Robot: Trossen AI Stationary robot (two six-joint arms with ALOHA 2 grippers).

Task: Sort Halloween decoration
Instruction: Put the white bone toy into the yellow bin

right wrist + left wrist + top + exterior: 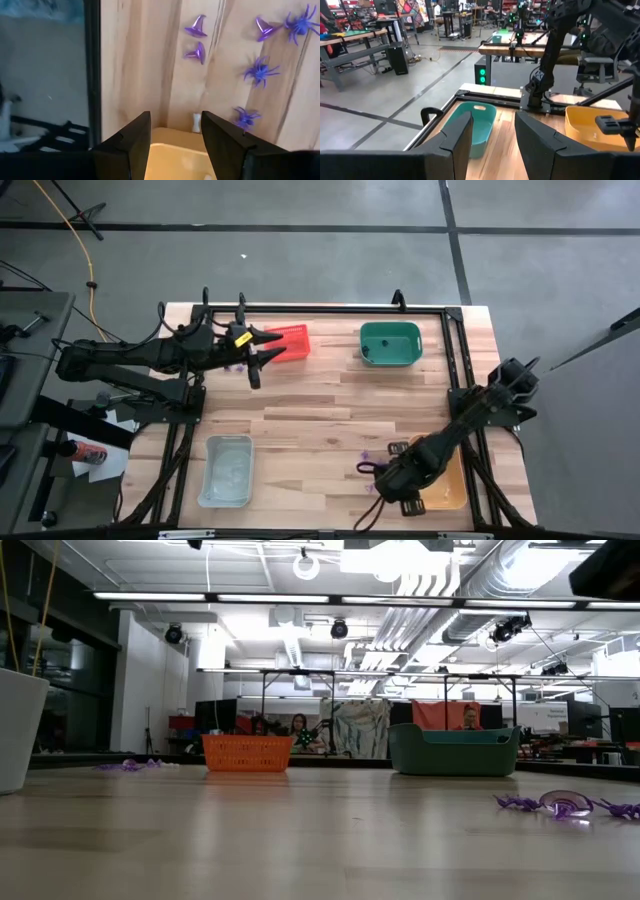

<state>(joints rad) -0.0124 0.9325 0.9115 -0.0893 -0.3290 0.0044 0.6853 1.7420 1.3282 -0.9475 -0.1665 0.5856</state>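
From above, our right gripper (372,480) hovers beside the orange bin (450,490), near purple trinkets (366,455). Its wrist view shows parted, empty fingers and spiders (260,71) and hats (196,27) nearby. Left gripper (262,355) waits open by the red bin (290,340).

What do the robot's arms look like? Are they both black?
Yes. Both arms are dark, made of jointed segments with black cables along them. The left arm has a small yellow tag near its gripper. Each gripper, like the right gripper, ends in two flat, angular black jaws.
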